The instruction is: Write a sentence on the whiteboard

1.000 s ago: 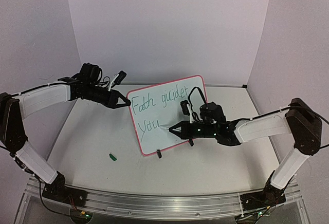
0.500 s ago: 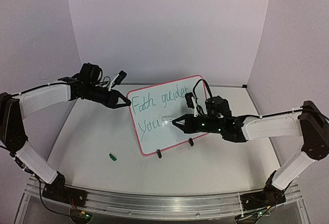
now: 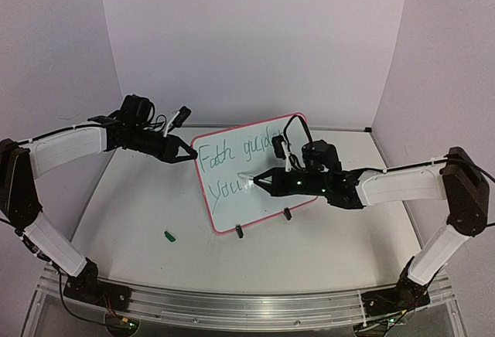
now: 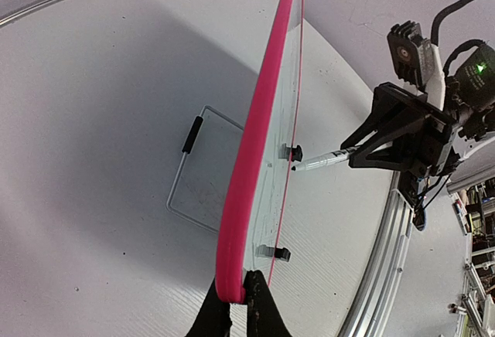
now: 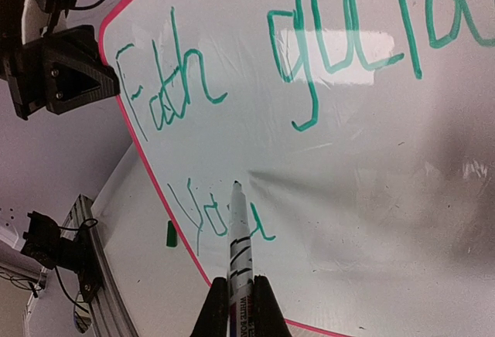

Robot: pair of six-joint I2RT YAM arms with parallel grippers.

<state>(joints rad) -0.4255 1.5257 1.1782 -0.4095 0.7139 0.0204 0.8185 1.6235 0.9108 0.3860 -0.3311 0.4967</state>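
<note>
Right wrist view: my right gripper (image 5: 240, 294) is clamped on the marker (image 5: 237, 233), its tip at "You" in the sentence (image 5: 158, 109). The whiteboard (image 3: 232, 207) stands mid-table, its rim pinched by the left gripper (image 4: 241, 297). Second line underway, I judge; next comes "r", pressed lightly.

left arm (image 3: 69, 145) stretched inward | left fingers (image 4: 215, 315) clamped | right arm (image 3: 394, 186) stretched inward | right fingers (image 5: 210, 310) clamped

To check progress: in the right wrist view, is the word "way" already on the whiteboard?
No, the second line of the sentence on the whiteboard holds only "You", with the marker tip by that word.
</note>
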